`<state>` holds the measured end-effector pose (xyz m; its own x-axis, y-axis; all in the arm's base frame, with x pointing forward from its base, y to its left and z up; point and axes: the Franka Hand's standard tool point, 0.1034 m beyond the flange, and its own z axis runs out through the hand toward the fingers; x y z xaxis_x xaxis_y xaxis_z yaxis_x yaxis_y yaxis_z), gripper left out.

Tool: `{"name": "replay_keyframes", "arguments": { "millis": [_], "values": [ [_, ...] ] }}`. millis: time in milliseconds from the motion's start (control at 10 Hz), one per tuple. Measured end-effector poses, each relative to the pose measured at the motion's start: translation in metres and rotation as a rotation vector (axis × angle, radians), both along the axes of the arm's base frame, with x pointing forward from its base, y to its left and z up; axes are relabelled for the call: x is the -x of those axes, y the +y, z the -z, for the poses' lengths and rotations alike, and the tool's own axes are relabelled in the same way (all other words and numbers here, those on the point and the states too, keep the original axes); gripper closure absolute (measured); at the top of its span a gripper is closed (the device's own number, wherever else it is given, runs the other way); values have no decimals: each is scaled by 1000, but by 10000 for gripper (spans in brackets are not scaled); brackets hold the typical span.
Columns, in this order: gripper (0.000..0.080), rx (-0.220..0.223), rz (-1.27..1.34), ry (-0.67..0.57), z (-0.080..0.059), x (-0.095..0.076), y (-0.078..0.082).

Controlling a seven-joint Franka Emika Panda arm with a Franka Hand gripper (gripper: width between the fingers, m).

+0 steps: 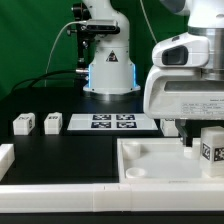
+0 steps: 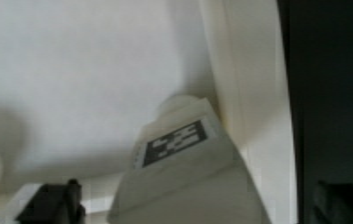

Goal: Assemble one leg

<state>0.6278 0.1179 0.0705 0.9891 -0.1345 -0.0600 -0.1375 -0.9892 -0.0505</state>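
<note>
The white tray [image 1: 150, 165] is sitting nearest me on the bench [image 1: 60, 145], while the end effector [image 2: 194, 205], fingers apart, is straddling the tagged leg [image 2: 176, 140] beside the tray's wall, apparently readying a grasp.

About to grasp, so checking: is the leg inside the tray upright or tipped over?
Upright: in the exterior view the leg stands on end in the tray, tag on its side face.

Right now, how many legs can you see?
4 legs: one and another at the exterior view's left, a third behind the arm, a fourth at the tray. The arm may hide more.
</note>
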Motion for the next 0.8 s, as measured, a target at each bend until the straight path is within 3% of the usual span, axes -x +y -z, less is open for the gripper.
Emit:
{"name": "replay_keyframes", "arguments": {
  "millis": [200, 400, 500, 600, 700, 800],
  "values": [
    [150, -12, -237, -14, 0, 0, -1],
    [150, -16, -278, -17, 0, 0, -1],
    [247, -16, -278, -17, 0, 0, -1],
    [247, -16, -278, -17, 0, 0, -1],
    [429, -16, -278, -17, 0, 0, -1],
    [509, -16, -278, -17, 0, 0, -1]
  ]
}}
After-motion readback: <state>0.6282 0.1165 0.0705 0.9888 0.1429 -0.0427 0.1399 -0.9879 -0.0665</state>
